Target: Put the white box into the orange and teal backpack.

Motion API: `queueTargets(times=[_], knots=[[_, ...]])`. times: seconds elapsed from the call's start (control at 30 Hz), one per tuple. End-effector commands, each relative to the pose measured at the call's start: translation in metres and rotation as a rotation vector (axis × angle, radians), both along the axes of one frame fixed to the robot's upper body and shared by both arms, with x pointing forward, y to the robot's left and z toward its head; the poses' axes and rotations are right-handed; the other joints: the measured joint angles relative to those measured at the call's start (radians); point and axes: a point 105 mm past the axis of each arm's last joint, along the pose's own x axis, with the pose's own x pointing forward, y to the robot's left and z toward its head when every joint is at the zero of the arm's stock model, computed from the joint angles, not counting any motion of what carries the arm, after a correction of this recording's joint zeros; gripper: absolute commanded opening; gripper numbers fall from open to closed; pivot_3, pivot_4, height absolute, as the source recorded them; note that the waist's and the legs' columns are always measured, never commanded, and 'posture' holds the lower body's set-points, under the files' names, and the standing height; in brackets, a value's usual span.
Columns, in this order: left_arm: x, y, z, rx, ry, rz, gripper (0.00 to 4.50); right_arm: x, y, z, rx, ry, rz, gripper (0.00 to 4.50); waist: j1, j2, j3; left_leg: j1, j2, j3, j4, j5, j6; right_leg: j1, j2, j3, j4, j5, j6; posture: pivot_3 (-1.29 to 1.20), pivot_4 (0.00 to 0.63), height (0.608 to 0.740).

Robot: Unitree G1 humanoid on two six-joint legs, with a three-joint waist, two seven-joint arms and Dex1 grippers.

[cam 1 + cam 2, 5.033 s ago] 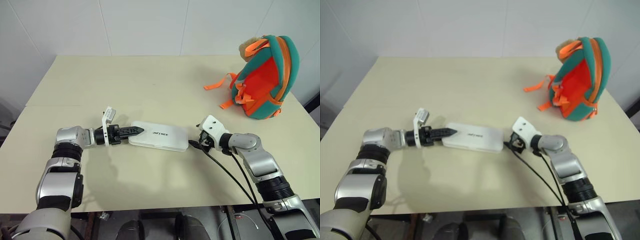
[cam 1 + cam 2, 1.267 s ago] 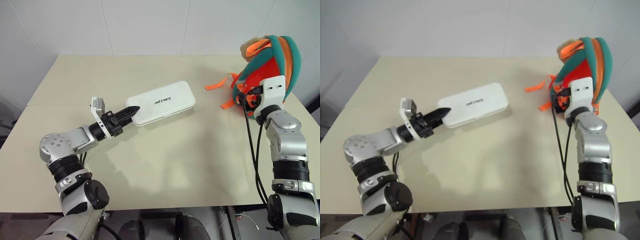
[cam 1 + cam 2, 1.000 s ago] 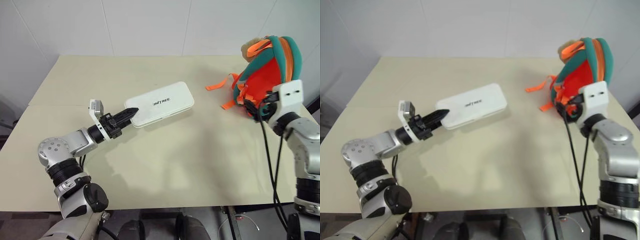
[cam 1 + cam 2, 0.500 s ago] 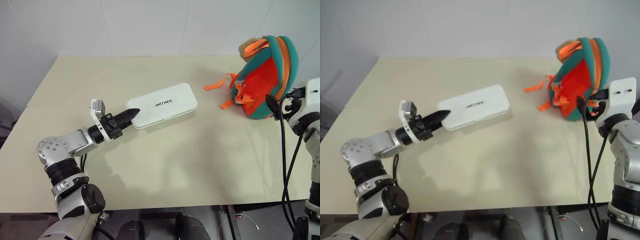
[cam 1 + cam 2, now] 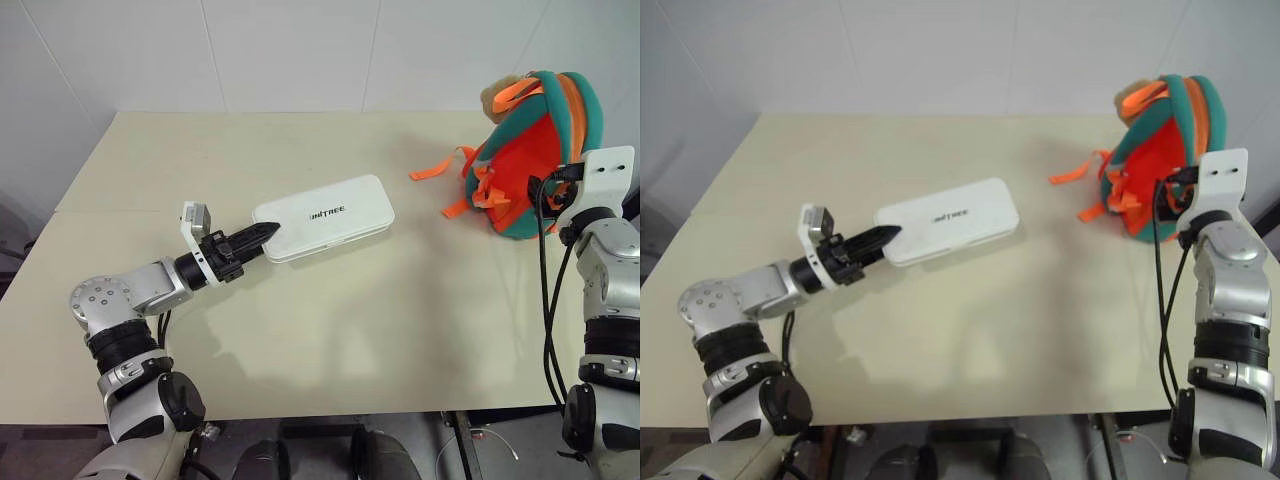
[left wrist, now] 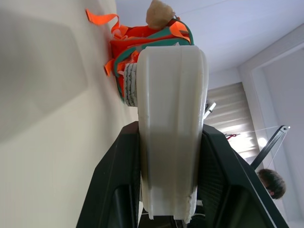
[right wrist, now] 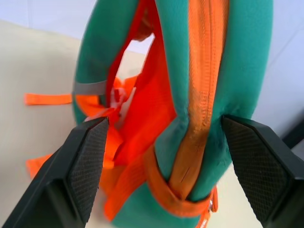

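At the lower left of the left eye view the left gripper is seen reaching up and to the right from its arm, its two black fingers clamped on the near, left-hand short end of the white box. The box is held clear of the beige table, and a soft shadow is cast on the tabletop below and to the left of it. Its long axis runs from lower left to upper right across the middle of the frame, with the lid and its small dark lettering turned upward and the free end pointed toward the right side of the picture. In the left wrist view the box is seen end-on between the black fingers, with its far end directed at the backpack beyond. Bare tabletop is left between the box's free end and the orange and teal backpack, which stands upright at the upper right of the frame with loose orange straps trailing to its left and a beige plush toy at its top. At the right edge the right gripper is held just beside the backpack with its jaws wide apart, the pack's zippered edge being framed between the two fingers without visible contact.
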Motion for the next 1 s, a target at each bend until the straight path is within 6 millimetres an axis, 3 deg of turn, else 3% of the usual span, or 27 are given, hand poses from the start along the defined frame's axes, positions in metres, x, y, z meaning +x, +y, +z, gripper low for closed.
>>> queueTargets(times=[0.03,0.17,0.33,0.8,1.0], knots=[[-0.006,-0.001,0.012,-0.015,-0.062,-0.013,1.26,0.006,-0.002,0.01,-0.012,-0.053,-0.018,4.5,0.0,0.0,0.0,0.0,0.0,0.0,0.0,0.0,0.0,0.0,0.0,0.0,0.0,0.0,0.0,0.0,0.15,0.74],[-0.008,0.0,0.011,-0.01,-0.061,-0.023,1.26,0.016,0.0,0.009,-0.009,-0.054,-0.014,4.5,-0.004,0.0,0.0,0.0,0.0,0.0,0.0,0.0,-0.001,0.0,0.0,0.0,0.0,0.0,0.0,0.0,0.15,0.74],[-0.012,0.004,0.01,0.001,-0.067,-0.014,1.26,0.013,-0.004,0.018,-0.003,-0.091,-0.014,4.5,-0.004,0.0,0.0,0.0,0.0,0.0,0.0,0.001,-0.001,0.0,0.0,0.0,0.0,0.0,0.0,0.0,0.15,0.74],[-0.018,0.003,0.005,-0.005,-0.057,-0.012,1.26,-0.033,-0.029,0.038,-0.081,-0.102,-0.053,4.5,0.003,0.0,0.0,0.0,0.0,-0.001,0.0,0.001,-0.002,0.001,0.0,0.0,-0.001,0.0,0.0,0.0,0.15,0.74],[-0.017,0.0,0.005,-0.007,-0.053,-0.02,1.26,-0.022,-0.031,0.034,-0.062,-0.079,-0.04,4.5,0.0,0.0,0.0,0.001,0.0,-0.001,0.0,0.001,-0.002,0.001,0.0,0.0,0.0,0.0,0.0,0.0,0.15,0.74]])
